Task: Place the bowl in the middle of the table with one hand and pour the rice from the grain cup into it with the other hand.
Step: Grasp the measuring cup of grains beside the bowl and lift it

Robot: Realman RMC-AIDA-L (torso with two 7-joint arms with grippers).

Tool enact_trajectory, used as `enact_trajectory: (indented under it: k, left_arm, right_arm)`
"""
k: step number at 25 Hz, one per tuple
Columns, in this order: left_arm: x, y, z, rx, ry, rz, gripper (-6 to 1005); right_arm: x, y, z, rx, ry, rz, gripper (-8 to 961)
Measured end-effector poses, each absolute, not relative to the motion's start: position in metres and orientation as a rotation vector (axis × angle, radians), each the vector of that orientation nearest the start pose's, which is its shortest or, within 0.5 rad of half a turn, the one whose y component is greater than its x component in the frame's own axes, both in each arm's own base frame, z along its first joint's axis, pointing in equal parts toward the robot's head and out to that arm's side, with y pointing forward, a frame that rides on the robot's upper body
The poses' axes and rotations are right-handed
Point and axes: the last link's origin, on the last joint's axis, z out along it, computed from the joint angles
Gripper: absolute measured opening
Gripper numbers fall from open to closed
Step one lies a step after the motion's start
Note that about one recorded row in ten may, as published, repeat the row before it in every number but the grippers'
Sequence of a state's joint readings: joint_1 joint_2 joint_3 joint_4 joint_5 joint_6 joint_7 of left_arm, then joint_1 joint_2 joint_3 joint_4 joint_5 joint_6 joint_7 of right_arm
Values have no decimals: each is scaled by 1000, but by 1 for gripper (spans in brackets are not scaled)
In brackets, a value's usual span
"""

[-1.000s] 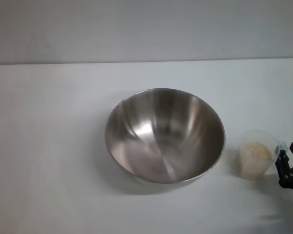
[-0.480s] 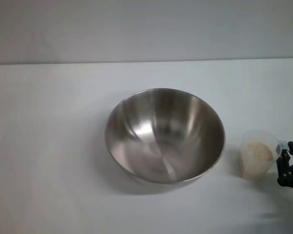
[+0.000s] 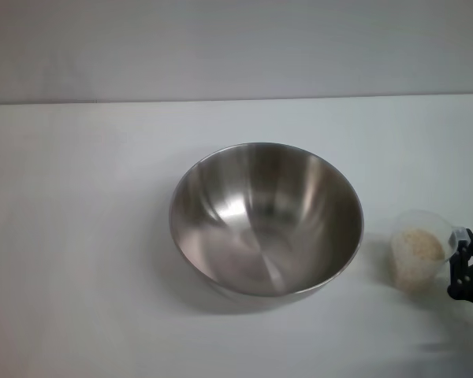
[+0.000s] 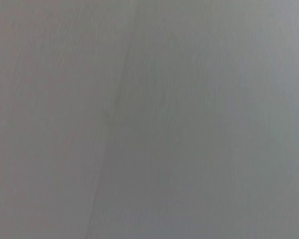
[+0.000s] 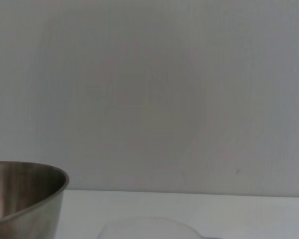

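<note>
Bowl (image 3: 266,218) sits mid-table (image 3: 79,236), empty. Grain cup (image 3: 420,250) with rice (image 3: 418,244) stands right of it. Right gripper (image 3: 463,250) pinches the cup's tab. Lift level, clear the rim, then tip slowly. Left gripper out of sight.

The large round stainless-steel bowl (image 3: 266,219) sits at frame centre on the plain white flat table (image 3: 79,236). The small clear plastic grain cup (image 3: 420,250) stands lower right, holding rice (image 3: 418,246).
</note>
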State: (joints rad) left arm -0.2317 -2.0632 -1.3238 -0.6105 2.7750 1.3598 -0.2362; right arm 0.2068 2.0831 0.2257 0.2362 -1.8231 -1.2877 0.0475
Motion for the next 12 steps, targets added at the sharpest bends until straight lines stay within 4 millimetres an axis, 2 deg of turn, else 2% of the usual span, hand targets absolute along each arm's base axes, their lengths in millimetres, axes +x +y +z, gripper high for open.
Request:
enact_trajectory:
  k: [5, 12]
  left_arm:
    - [-261, 319, 52, -1356, -269, -1175, 175]
    - [-260, 319, 52, -1356, -268, -1176, 175]
  right_arm:
    - [359, 230, -53, -1680, 623, 603, 78]
    - [358, 230, -53, -1674, 622, 609, 46]
